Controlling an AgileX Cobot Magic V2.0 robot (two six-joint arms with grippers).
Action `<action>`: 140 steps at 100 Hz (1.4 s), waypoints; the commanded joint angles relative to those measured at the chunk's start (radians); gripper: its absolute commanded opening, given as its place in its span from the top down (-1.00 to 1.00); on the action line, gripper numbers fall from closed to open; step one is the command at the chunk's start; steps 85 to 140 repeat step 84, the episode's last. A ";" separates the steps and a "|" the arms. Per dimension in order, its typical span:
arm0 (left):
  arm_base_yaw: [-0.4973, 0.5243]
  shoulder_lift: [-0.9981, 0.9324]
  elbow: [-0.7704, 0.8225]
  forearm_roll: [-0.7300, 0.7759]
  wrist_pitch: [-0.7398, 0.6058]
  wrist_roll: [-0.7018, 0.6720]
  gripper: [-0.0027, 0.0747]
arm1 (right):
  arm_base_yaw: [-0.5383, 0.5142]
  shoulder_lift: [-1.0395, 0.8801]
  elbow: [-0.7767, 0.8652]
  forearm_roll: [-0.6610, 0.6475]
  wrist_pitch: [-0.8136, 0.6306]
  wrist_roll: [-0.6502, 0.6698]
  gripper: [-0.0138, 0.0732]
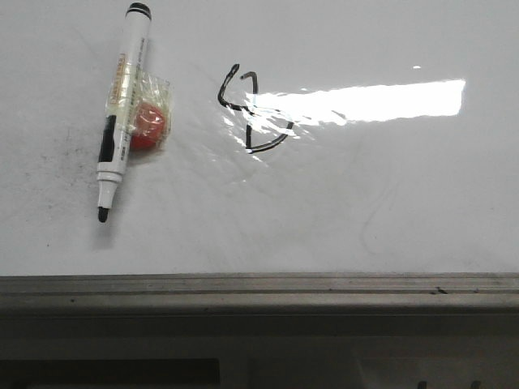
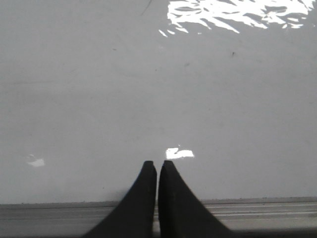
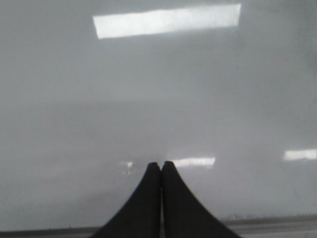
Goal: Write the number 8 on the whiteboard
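The whiteboard (image 1: 340, 203) fills the front view, glossy white with a glare patch and a grey frame edge along its near side. The number 8 (image 1: 251, 109), a broken angular figure of thin black strokes, sits near the board's middle, partly under the glare. A white marker pen (image 1: 122, 109) with a black tip lies uncapped on the board at the left. Neither gripper shows in the front view. My left gripper (image 2: 157, 164) is shut and empty above bare board. My right gripper (image 3: 161, 165) is shut and empty above bare board.
A red round object in a clear wrapper (image 1: 147, 120) lies against the marker's right side. The grey frame edge (image 1: 259, 285) runs along the board's near side; it also shows in the left wrist view (image 2: 257, 208).
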 commanded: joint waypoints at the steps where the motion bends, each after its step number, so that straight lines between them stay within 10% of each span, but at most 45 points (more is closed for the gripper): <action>1: 0.002 -0.030 0.032 -0.008 -0.051 -0.002 0.98 | -0.004 -0.021 0.014 -0.016 0.014 0.008 0.83; 140: 0.002 -0.030 0.032 -0.008 -0.052 -0.002 0.98 | -0.004 -0.021 0.014 -0.014 0.009 0.000 0.83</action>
